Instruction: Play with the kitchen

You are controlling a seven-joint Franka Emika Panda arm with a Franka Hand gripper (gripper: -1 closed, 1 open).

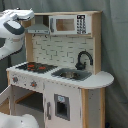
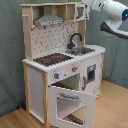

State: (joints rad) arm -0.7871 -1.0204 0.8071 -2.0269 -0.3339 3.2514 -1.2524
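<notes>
Kitchen (image 2: 60, 65), oven door (image 2: 70, 102) open, fingers unseen.

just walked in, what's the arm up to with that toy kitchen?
The white Panda arm is raised to the top shelf of the toy kitchen, beside the microwave and hood. It holds nothing that I can see. The oven door hangs open below the hob; the sink and black faucet are untouched.

hob (image 1: 35, 66) beside sink (image 1: 71, 75), faucet (image 1: 83, 60) behind sink, hood (image 2: 50, 20) above hob
</notes>
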